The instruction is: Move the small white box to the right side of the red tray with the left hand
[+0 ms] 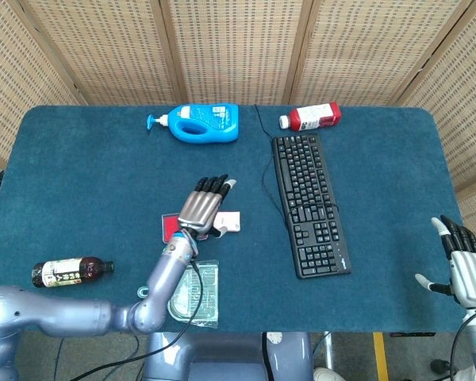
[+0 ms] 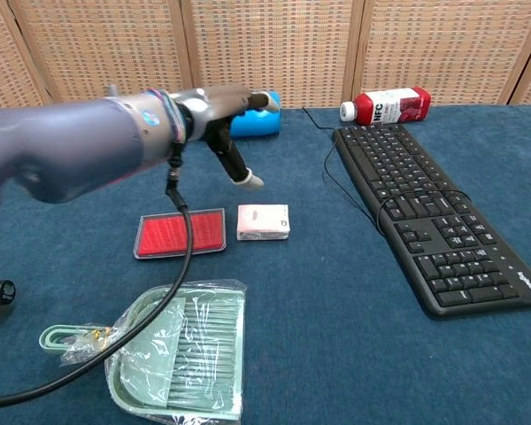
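Note:
The small white box (image 2: 263, 221) lies flat on the blue cloth just right of the red tray (image 2: 180, 233), with a narrow gap between them. In the head view the box (image 1: 229, 221) peeks out beside my left hand (image 1: 201, 207), which covers most of the red tray (image 1: 167, 227). My left hand (image 2: 219, 115) is raised above the table, fingers spread, holding nothing. My right hand (image 1: 463, 267) hangs open off the table's right front edge.
A black keyboard (image 2: 425, 209) lies to the right with its cable. At the back lie a blue detergent bottle (image 1: 199, 121) and a red bottle (image 1: 312, 116). A green dustpan (image 2: 181, 360) sits at the front, a brown bottle (image 1: 67, 271) at the left.

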Controlling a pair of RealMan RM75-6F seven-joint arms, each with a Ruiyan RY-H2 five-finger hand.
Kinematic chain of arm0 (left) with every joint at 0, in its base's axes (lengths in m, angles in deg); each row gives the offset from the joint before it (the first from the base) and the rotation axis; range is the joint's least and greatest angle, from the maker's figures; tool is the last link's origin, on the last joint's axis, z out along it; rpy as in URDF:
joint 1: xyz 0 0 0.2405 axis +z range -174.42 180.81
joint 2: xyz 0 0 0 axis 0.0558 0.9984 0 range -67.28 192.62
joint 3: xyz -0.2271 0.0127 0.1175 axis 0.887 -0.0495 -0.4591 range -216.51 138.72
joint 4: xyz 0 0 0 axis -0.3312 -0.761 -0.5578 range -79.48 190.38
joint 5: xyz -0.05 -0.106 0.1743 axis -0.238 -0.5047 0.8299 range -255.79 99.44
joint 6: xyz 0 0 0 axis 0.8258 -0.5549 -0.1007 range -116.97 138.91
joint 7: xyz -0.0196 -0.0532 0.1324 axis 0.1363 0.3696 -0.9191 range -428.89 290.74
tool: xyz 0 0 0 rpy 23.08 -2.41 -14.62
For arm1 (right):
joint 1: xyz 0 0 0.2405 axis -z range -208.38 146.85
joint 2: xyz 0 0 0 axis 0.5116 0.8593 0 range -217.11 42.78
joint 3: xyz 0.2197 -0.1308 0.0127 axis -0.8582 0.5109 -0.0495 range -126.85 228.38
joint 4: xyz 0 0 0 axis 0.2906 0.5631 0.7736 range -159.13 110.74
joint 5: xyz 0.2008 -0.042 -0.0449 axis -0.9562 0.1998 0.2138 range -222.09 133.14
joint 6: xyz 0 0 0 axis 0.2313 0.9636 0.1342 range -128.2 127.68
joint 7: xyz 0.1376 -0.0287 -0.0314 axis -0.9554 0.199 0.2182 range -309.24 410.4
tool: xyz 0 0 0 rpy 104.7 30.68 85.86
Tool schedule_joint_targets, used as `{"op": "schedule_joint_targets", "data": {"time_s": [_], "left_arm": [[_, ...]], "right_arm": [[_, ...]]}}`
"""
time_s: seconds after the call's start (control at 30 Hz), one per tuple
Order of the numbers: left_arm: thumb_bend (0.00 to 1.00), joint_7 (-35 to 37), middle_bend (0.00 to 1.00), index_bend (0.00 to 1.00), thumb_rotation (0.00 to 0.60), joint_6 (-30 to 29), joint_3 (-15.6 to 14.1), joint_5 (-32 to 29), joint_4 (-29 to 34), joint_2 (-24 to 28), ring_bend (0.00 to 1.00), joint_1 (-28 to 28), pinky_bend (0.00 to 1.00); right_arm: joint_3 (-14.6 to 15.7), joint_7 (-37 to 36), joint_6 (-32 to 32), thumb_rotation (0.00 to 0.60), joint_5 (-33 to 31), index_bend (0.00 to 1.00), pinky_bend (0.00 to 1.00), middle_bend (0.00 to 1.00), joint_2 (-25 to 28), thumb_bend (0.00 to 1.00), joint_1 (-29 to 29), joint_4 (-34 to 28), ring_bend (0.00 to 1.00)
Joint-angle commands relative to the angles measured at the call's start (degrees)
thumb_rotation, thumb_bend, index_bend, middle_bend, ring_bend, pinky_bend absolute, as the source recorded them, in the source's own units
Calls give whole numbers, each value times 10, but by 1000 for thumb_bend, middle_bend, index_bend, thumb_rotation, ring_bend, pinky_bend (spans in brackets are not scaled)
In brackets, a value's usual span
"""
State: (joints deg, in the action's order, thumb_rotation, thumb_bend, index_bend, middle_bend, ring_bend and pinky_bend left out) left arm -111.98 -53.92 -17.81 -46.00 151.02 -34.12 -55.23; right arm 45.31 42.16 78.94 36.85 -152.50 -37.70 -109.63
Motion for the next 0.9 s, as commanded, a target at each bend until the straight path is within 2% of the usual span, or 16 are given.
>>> {"op": "schedule_joint_targets", "data": {"time_s": [0.03,0.1,0.17,0.2,0.33,0.5,0.7,0.9], "left_arm": [[254,87,0,38,600,-109,-85,174,119,102,0,118,0],[252,118,0,15,600,-144,-131,239,144,132,0,162,0],[253,139,0,1,600,-170,-163,285,149,150,0,192,0],[254,150,0,0,600,-191,-187,320,147,162,0,213,0],[253,156,0,0,600,-262,-253,410,113,179,0,275,0],[242,152,0,0,600,-321,-310,454,63,185,0,345,0],[239,162,0,0,600,-354,-341,469,17,194,0,406,0],[238,195,0,0,600,-355,-337,471,-20,201,0,433,0]], "right_arm": [[4,16,3,600,7,6,0,0,-5,0,0,-3,0],[7,29,8,600,11,6,0,0,-9,0,1,-6,0],[9,39,13,600,16,6,0,0,-11,0,2,-9,0],[10,44,17,600,20,6,0,0,-13,0,3,-10,0],[13,61,28,600,30,5,0,0,-19,0,6,-14,0],[16,77,39,600,40,5,0,0,-23,0,8,-17,0],[14,88,49,600,42,5,0,0,-29,0,10,-15,0],[14,92,55,600,45,5,0,0,-29,0,13,-17,0]]}}
